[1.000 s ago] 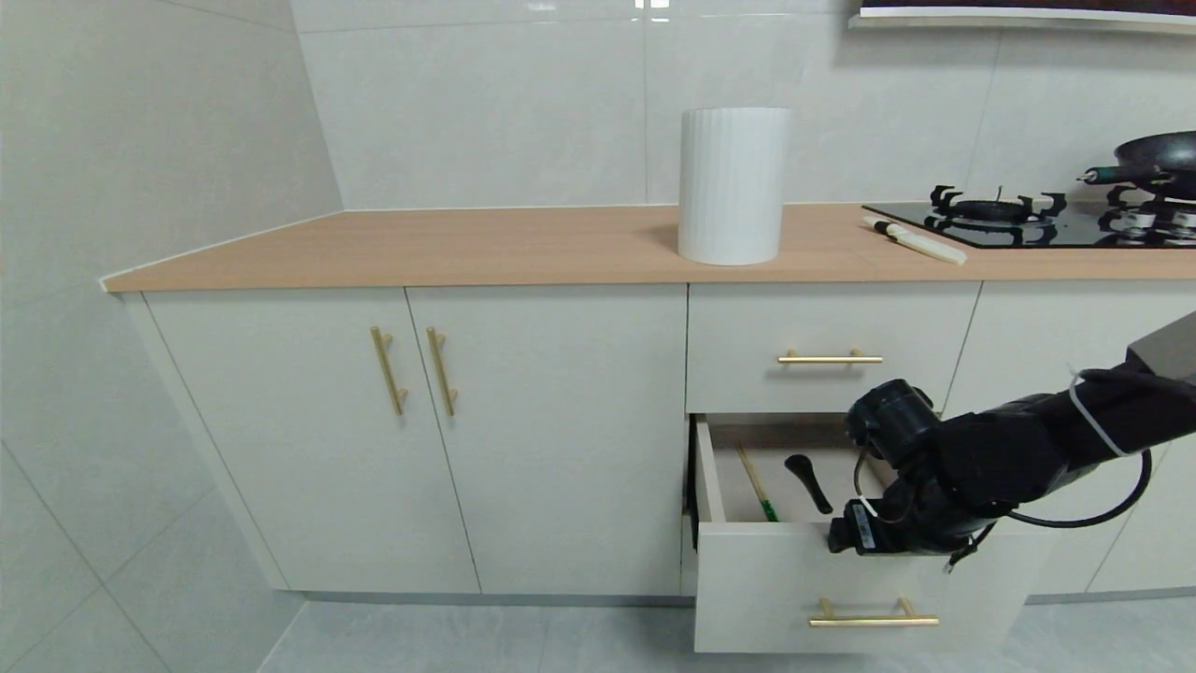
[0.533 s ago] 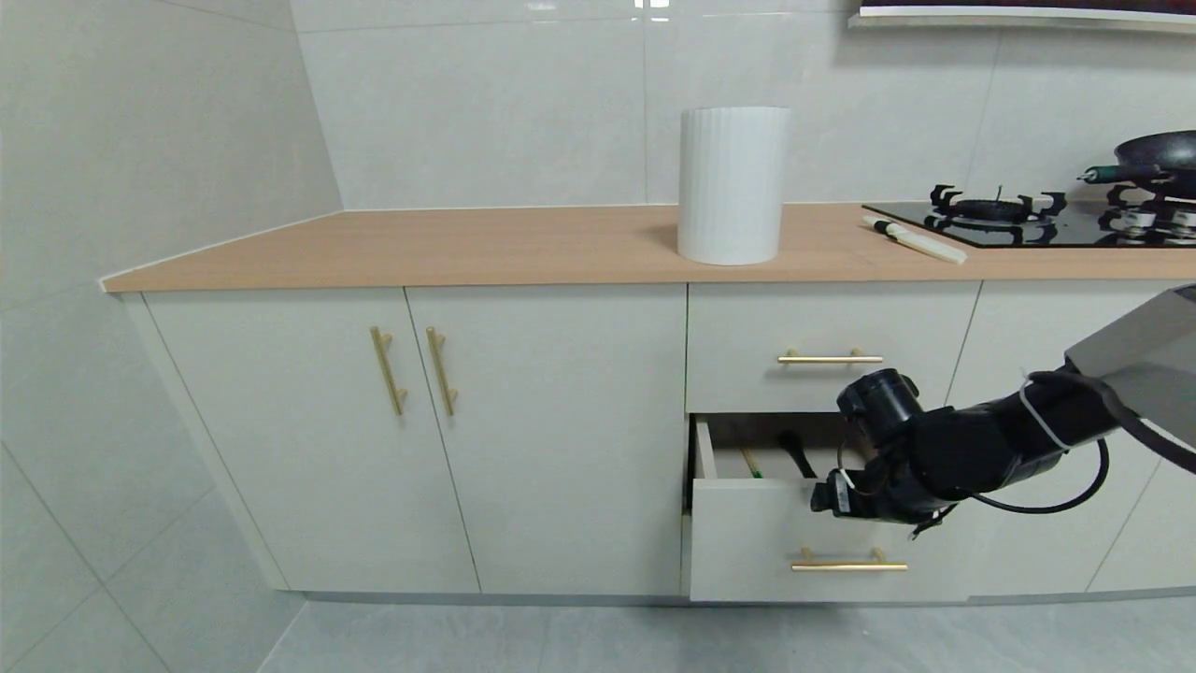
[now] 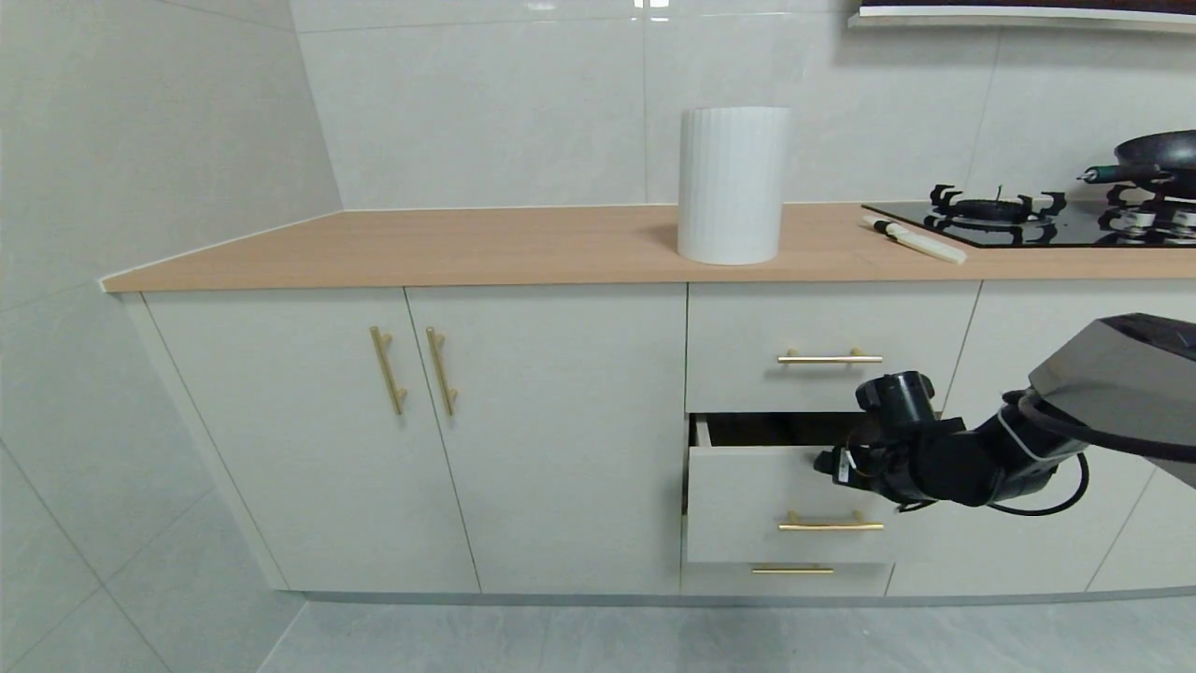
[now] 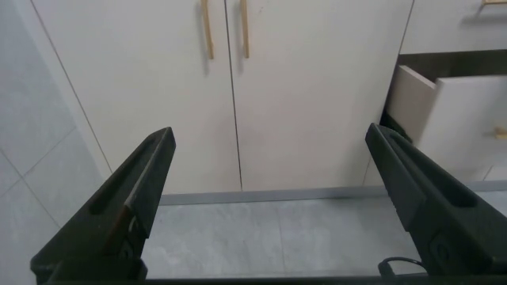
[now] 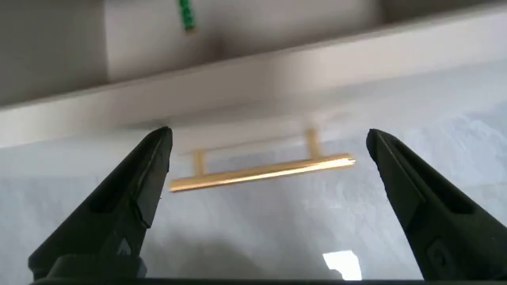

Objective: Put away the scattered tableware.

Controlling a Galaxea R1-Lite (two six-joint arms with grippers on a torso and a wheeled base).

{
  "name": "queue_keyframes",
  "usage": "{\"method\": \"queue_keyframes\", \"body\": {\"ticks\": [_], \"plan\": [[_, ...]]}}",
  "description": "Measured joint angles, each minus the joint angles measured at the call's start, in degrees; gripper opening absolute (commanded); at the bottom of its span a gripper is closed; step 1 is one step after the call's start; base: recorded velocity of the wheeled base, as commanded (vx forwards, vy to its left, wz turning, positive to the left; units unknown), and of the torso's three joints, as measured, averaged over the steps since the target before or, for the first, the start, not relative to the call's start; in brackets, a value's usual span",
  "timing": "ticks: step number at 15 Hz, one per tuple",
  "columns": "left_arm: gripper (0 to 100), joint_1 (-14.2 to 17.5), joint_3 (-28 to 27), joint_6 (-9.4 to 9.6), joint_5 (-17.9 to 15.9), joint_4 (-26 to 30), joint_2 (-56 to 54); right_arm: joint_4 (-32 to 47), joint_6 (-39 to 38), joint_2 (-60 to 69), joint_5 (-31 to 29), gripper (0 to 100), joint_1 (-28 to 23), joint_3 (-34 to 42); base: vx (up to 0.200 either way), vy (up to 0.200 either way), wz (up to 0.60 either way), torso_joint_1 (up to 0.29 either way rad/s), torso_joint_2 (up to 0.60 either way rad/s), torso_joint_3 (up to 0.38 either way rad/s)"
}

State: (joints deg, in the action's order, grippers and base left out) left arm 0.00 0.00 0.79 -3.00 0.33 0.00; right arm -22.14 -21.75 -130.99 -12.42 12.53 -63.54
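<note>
The middle drawer (image 3: 783,495) under the counter stands a little way out, its dark gap showing above the front panel. My right gripper (image 3: 834,463) is at the top edge of that panel, above the gold handle (image 3: 830,526). In the right wrist view my right gripper (image 5: 269,142) is open, with the gold handle (image 5: 261,172) between its fingers' lines and a green utensil tip (image 5: 187,14) inside the drawer. A white utensil (image 3: 914,240) lies on the counter by the stove. My left gripper (image 4: 269,134) is open and low, facing the cabinet doors (image 4: 226,79).
A tall white ribbed container (image 3: 733,184) stands on the wooden counter (image 3: 467,248). A gas hob (image 3: 1028,220) with a black pan (image 3: 1159,154) is at the right. Closed drawers sit above and below. Grey floor (image 4: 261,229) lies before the cabinets.
The drawer has slid from wide open to nearly shut, with my right gripper moving in with it. The utensils inside have gone out of the head view.
</note>
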Motion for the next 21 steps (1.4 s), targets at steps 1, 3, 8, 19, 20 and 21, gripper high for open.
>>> {"method": "queue_keyframes", "body": {"ticks": [1,3,8,19,20,21], "plan": [[100,0.0,0.0,-0.01,0.0,0.0,0.0,-0.6,0.0,-0.7,0.1,100,-0.4,0.0,0.000,0.000,0.00,0.000,0.00,0.000],[100,0.0,0.0,0.00,0.0,0.0,0.0,-7.5,0.0,-2.6,0.2,100,-0.8,-0.1,0.000,0.000,0.00,0.000,0.00,0.000],[100,0.0,0.0,-0.01,0.0,0.0,0.0,-12.6,-1.8,-6.8,0.1,100,-1.0,-1.6,0.000,0.000,0.00,0.000,0.00,0.000],[100,0.0,0.0,0.00,0.0,0.0,0.0,-12.2,-9.6,-11.5,-0.2,100,-3.0,-10.6,0.000,0.000,0.00,0.000,0.00,0.000],[100,0.0,0.0,-0.01,0.0,0.0,0.0,-12.3,-9.6,-11.8,-0.3,100,-3.1,-10.8,0.000,0.000,0.00,0.000,0.00,0.000],[100,0.0,0.0,0.00,0.0,0.0,0.0,-12.2,-9.6,-12.1,-0.3,100,-3.2,-11.2,0.000,0.000,0.00,0.000,0.00,0.000]]}}
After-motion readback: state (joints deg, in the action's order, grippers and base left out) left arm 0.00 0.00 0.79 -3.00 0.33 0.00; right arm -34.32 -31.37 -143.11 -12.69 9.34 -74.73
